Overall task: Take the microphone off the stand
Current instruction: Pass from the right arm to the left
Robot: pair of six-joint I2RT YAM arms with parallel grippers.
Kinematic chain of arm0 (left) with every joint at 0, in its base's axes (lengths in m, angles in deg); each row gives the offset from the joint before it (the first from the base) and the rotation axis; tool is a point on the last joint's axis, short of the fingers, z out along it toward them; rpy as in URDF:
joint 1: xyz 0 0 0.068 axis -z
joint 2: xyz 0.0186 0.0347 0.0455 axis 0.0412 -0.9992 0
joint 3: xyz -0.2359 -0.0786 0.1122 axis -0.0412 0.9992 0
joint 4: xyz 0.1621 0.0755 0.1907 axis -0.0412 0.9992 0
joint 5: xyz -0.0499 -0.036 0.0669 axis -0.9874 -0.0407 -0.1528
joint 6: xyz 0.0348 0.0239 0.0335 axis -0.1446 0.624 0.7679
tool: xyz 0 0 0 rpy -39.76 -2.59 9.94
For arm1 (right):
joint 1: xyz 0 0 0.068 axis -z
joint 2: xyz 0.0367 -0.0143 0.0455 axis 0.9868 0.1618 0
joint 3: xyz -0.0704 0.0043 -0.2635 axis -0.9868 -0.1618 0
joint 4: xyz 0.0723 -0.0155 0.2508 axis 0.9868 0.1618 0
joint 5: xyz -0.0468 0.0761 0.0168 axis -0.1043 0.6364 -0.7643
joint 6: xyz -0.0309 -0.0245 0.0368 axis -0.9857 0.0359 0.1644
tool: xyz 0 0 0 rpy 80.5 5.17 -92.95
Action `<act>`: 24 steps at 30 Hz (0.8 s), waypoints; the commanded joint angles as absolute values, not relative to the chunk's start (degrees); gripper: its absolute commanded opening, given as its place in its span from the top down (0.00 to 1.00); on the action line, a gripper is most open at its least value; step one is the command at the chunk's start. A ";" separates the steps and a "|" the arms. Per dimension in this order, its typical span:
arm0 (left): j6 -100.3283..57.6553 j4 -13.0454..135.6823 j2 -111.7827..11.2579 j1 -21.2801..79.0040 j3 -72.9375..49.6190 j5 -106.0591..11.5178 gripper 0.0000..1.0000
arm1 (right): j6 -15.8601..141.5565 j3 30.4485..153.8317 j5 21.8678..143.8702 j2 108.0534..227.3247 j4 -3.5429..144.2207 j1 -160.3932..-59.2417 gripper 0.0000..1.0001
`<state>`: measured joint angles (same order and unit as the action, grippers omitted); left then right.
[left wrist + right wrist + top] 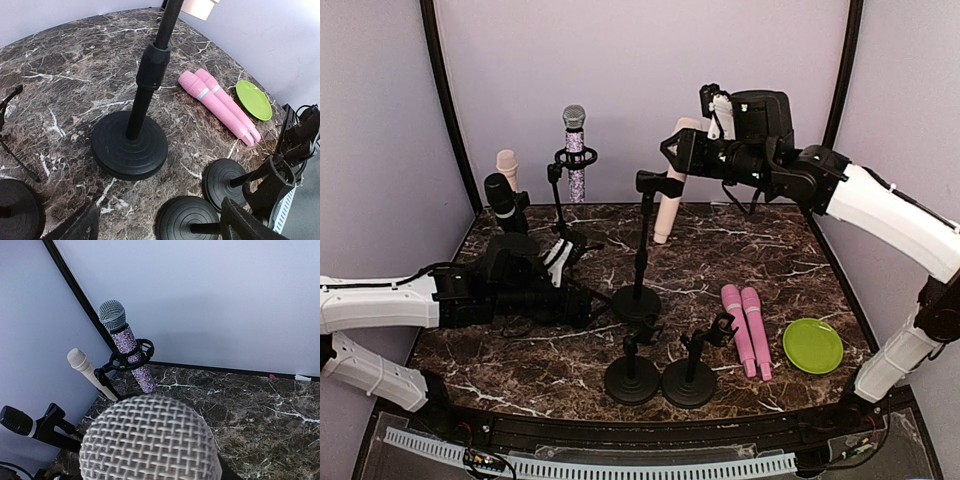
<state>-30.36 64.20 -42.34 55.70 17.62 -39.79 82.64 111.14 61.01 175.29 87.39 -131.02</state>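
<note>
Right wrist view: the mesh head of the mic [150, 440] fills the bottom of the frame and hides my own fingers, so I read the grip from the top view. There the right gripper [682, 150] is closed round the pale mic just below its head. The mic's body is tilted, its lower end hanging free below the clip. The mic crosses the clip of the stand [640, 270]; I cannot tell whether it sits in the clip or only passes behind it. The left gripper [563, 255] is low over the table [740, 250], just left of the stand. In the left wrist view its fingers [75, 227] are cut off at the bottom edge, spread wide and gripping nothing, with the stand base ahead. The left arm hides the table under it. Surface: dark brown marble, white veins. Walls [640, 60] plain lilac, black posts [445, 110] at the corners. Also on the table are two pink mics [745, 330] side by side, a green plate [812, 345] beside them and two short stands [632, 380]. A glitter mic [575, 150] sits in a ring holder at the back.
</note>
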 commanded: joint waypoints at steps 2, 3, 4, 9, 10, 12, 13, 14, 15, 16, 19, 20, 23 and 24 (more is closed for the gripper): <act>-25.87 54.20 -44.96 55.54 17.32 -45.50 0.14 | 88.37 110.33 64.08 169.84 76.44 -131.40 1.00; -25.36 52.02 -45.33 55.54 17.34 -46.54 0.14 | 88.93 110.51 64.90 169.69 76.13 -131.45 1.00; -25.25 51.17 -46.15 55.54 17.26 -46.78 0.14 | 89.54 110.73 65.83 169.59 76.00 -131.49 1.00; -24.17 49.30 -48.37 55.58 15.73 -43.92 0.13 | 91.40 111.43 67.71 168.91 76.19 -131.91 1.00; -23.86 49.24 -48.76 55.55 15.57 -42.79 0.12 | 91.81 111.43 68.14 168.68 76.31 -131.93 1.00; -23.12 49.15 -49.36 55.54 15.21 -40.40 0.12 | 92.42 111.51 69.01 168.24 76.31 -132.05 1.00; -22.99 49.48 -49.73 55.54 15.11 -38.74 0.12 | 92.93 111.52 69.40 167.97 76.26 -132.10 1.00; -22.88 49.60 -49.91 55.56 15.09 -36.33 0.11 | 93.23 111.52 69.71 167.73 76.17 -132.11 1.00; -22.64 49.53 -50.20 55.55 15.18 -35.60 0.11 | 93.57 111.52 70.04 167.54 76.10 -132.11 1.00; -22.53 49.44 -50.32 55.54 15.30 -34.66 0.11 | 93.78 111.52 70.32 167.27 76.01 -132.15 1.00; -22.33 48.15 -51.23 55.56 16.01 -34.17 0.11 | 94.61 111.71 70.43 166.78 76.10 -132.17 1.00; -22.39 47.41 -51.41 55.55 16.25 -34.33 0.11 | 94.80 111.88 70.33 166.65 76.26 -132.18 1.00; -22.56 44.61 -51.94 55.55 17.88 -35.29 0.13 | 95.22 112.26 70.05 166.36 76.76 -132.16 1.00; -22.58 42.88 -51.94 55.54 18.61 -36.08 0.15 | 95.25 112.30 69.98 166.34 76.89 -132.19 1.00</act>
